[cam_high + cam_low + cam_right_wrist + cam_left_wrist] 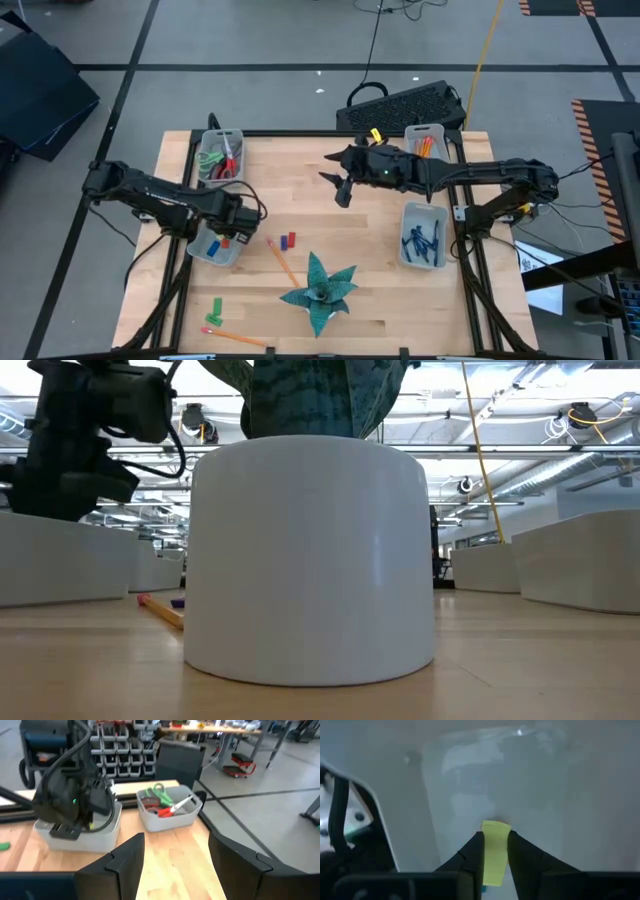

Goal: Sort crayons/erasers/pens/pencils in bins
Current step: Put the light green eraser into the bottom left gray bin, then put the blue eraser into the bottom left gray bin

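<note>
Your left gripper (495, 852) is down inside the bin at the desk's left side (216, 247), jaws clenched on a small yellow piece (495, 851) that stands between the fingers (472, 855) just above the bin's pale floor; red and blue bits lie in that same bin. Your right gripper (342, 188) hangs over the middle of the desk (380, 290), toward the far side, with its jaws released and nothing between them. From the right wrist view you look across the wood at the left arm sitting in its bin, with the far-left bin (167, 815) just beside it, holding green- and red-handled scissors (167, 804). The pens (422, 240) are piled in the bin on the right (424, 236), and the far-right bin (427, 141) carries orange pencils (425, 147). Loose on the desk you have one pencil (282, 262) lying just left of the potted plant (320, 290), red and blue pieces (288, 241) near its far end, another pencil (235, 336) at the near-left edge, and a green piece (215, 310) near it. In the low view the plant's white pot (310, 555) fills the middle, with that pencil (160, 610) on the wood to its left.
</note>
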Controlling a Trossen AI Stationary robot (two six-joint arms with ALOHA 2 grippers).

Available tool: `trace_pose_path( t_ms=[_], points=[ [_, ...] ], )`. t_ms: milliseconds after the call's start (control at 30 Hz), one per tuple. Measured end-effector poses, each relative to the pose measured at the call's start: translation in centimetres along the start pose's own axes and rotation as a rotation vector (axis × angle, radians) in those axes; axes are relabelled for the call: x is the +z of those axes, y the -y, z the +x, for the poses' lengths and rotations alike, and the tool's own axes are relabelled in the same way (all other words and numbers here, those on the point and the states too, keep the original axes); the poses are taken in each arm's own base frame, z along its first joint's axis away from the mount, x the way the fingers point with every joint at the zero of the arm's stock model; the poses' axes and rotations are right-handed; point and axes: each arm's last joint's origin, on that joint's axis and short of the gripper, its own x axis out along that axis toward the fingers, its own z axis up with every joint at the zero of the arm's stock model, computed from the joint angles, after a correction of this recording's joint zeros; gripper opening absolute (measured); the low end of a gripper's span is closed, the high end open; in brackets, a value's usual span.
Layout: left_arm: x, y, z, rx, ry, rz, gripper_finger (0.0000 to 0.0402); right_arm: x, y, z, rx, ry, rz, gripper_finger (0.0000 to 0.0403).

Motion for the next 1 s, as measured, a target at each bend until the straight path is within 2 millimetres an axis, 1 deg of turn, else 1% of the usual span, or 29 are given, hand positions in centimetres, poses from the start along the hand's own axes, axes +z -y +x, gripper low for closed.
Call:
trace_pose_path(
  t_ms=[67, 200, 267, 333, 400, 500, 600, 700, 800, 900, 1000],
  points=[
    [-0.1, -0.2, 0.1, -0.002, -0.001, -0.008, 0.0101, -0.3, 0.0, 0.0, 0.002, -0.028, -0.001, 0.0212],
    [-0.1, -0.4, -0.1, -0.015, 0.001, 0.032, 0.0162, -0.7, 0.0, 0.0, 0.004, -0.069, -0.007, 0.0212],
    [-0.2, -0.6, -0.4, -0.037, -0.024, 0.039, 0.0190, -1.0, 0.1, 0.0, 0.001, -0.100, 0.008, 0.0212],
    [-0.1, -0.5, -1.2, -0.076, -0.032, 0.044, 0.0211, -1.5, 0.3, 0.0, -0.007, -0.154, 0.039, 0.0212],
    [0.2, -0.2, -2.6, -0.127, 0.024, 0.042, 0.0222, -2.2, 0.7, 0.0, -0.001, -0.224, 0.061, 0.0212],
    [1.0, 0.2, -4.9, -0.166, 0.176, 0.032, 0.0220, -3.6, 1.5, 0.6, -0.043, -0.336, 0.103, 0.0212],
    [1.9, 0.6, -7.4, -0.209, 0.318, 0.010, 0.0210, -5.3, 2.8, 2.1, -0.115, -0.423, 0.235, 0.0212],
    [2.5, 0.8, -9.4, -0.248, 0.407, 0.022, 0.0200, -7.5, 3.9, 4.1, -0.189, -0.503, 0.335, 0.0212],
    [3.0, 0.6, -11.0, -0.254, 0.455, 0.046, 0.0191, -10.2, 4.8, 6.3, -0.229, -0.590, 0.409, 0.0212],
    [3.9, -0.1, -12.5, -0.239, 0.501, 0.012, 0.0185, -13.0, 5.4, 8.5, -0.241, -0.670, 0.495, 0.0212],
    [4.9, -0.6, -13.7, -0.247, 0.543, -0.013, 0.0181, -15.9, 5.7, 10.2, -0.288, -0.736, 0.493, 0.0212]
  ],
)
